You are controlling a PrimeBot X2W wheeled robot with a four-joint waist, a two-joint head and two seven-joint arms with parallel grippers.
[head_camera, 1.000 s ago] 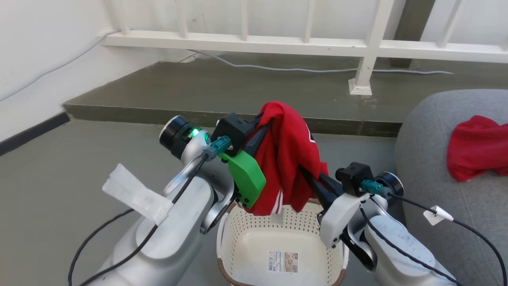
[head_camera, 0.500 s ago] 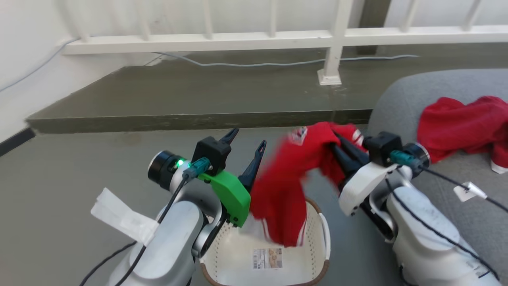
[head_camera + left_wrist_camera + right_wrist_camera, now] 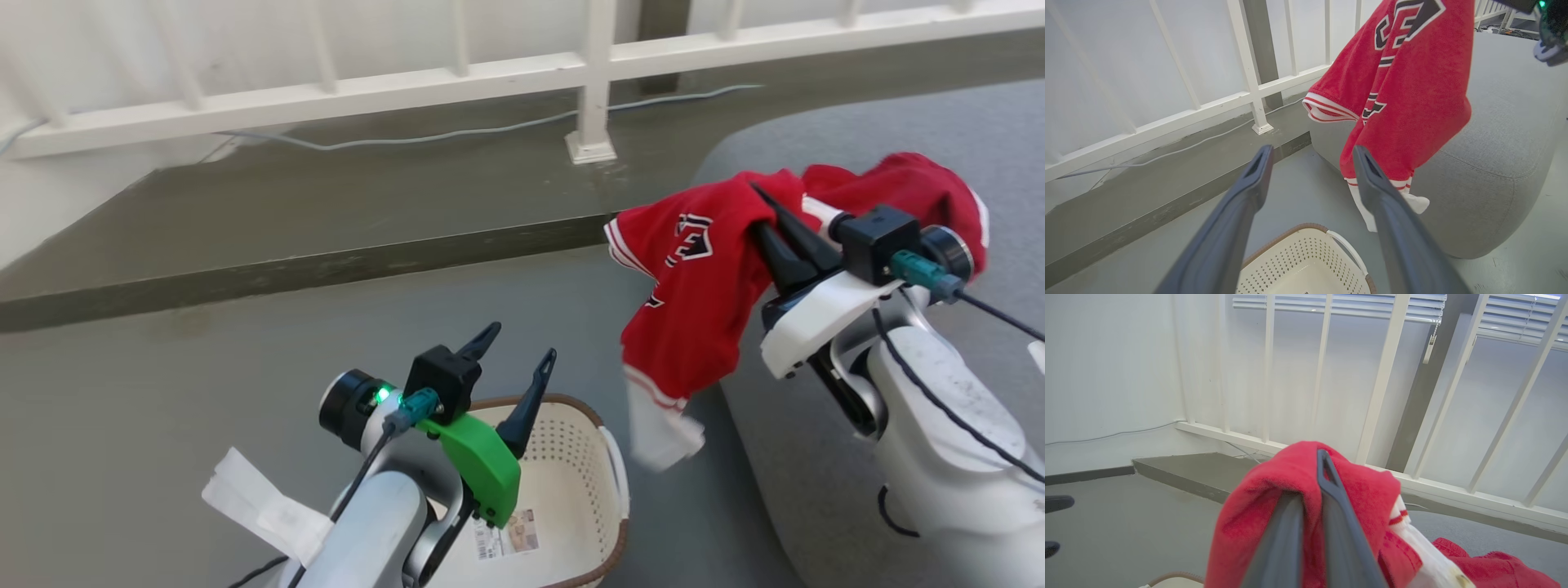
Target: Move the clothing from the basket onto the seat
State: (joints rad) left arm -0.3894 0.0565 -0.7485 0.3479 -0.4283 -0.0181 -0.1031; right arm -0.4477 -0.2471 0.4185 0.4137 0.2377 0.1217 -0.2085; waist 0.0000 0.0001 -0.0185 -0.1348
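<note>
Two red garments are in play. One, the lettered jersey (image 3: 694,278), hangs from the right gripper (image 3: 758,208), whose jaws are pinched together on a bunched fold near the top of the cloth. Most of it droops off the near edge of the seat (image 3: 816,457). Its white-trimmed hem dangles over the floor between the seat and the basket (image 3: 571,441); whether it touches the seat's flank I cannot tell. A second garment (image 3: 914,180) lies crumpled on the seat top, just beyond the right wrist.

The left gripper (image 3: 524,340) hovers above the basket, jaws wide apart, nothing between them.

Step in hand, as I judge it: setting the jersey down on the seat. To do it well, bring the pinch point further in over the cushion, toward the lying garment, before letting go. The seat is rounded at its edge and the fabric is slack. Released here, the hanging weight would likely drag the whole piece down the side to the floor. Lower until the tail piles on the top surface, then open. Watch for cloth snagging on the long fingers at release.

Containers: one basket, cream, perforated, brown rim. The part of its floor that shows carries only a printed sticker (image 3: 508,535), with no cloth seen inside. The left arm hides its near side.
</note>
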